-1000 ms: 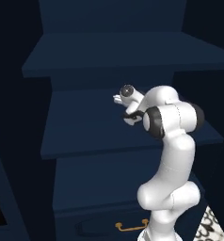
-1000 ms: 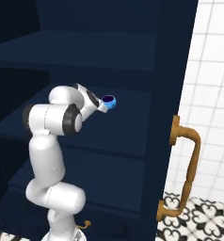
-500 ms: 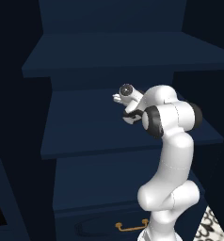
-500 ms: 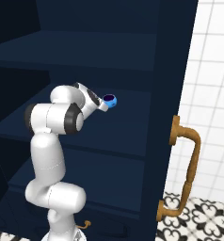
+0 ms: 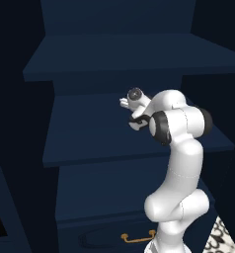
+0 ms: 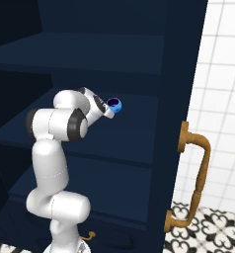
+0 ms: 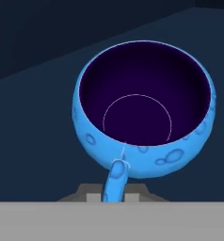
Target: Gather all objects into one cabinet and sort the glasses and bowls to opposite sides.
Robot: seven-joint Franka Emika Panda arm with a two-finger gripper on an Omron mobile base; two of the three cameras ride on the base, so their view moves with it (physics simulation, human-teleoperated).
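Observation:
The small bright-blue bowl [image 7: 142,117] with a dark purple inside sits close in front of the hand camera, its opening tilted toward it. My gripper [image 7: 115,193] is shut on the bowl's handle, a narrow blue strip of which shows between the fingertips. From the right base view the blue bowl [image 6: 113,105] is at the tip of my gripper [image 6: 108,110], over the middle shelf [image 6: 134,133] of the navy cabinet. I cannot tell whether the bowl rests on the shelf. The cups and the mesh bowl are out of view.
The cabinet door [image 6: 181,123] stands open on the right, with a long curved brass handle [image 6: 196,183]. Another shelf [image 5: 129,57] runs above the hand. A navy drawer with a small brass pull [image 5: 138,238] lies below. White wall tiles [image 6: 223,99] are at the far right.
The jaws have closed on the blue bowl's handle. The arm and the bowl stay where they were.

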